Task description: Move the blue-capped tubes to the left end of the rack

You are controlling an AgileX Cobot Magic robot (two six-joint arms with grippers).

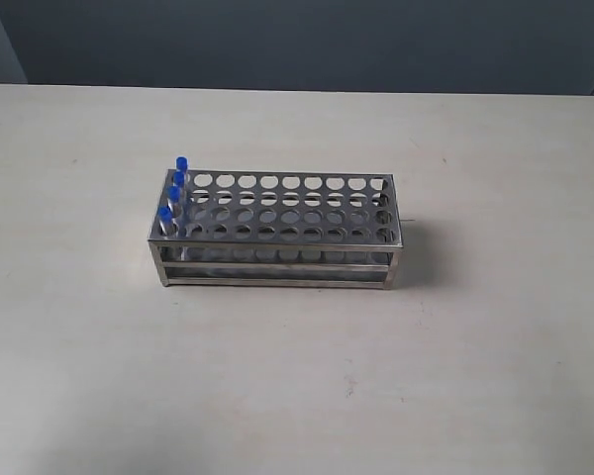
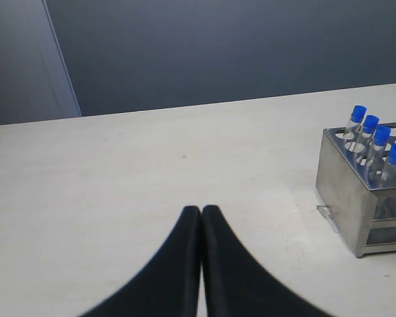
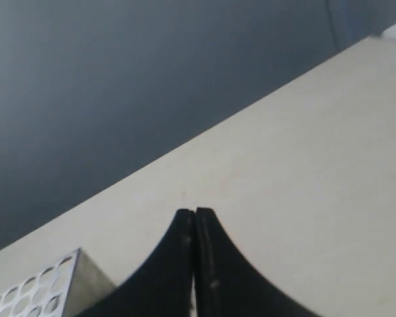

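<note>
The shiny steel rack (image 1: 277, 259) stands in the middle of the table, and its end also shows in the left wrist view (image 2: 346, 191). Several blue-capped tubes (image 1: 174, 196) stand upright in the holes of its left end column, also seen in the left wrist view (image 2: 377, 146). No arm shows in the exterior view. My left gripper (image 2: 201, 210) is shut and holds nothing, over bare table well away from the rack. My right gripper (image 3: 194, 212) is shut and holds nothing, well away from the rack (image 3: 39, 292).
The pale table (image 1: 475, 376) stretches round the rack on all sides. A dark grey wall (image 1: 307, 40) runs behind its far edge. A small clear scrap (image 2: 325, 212) lies on the table by the rack's foot.
</note>
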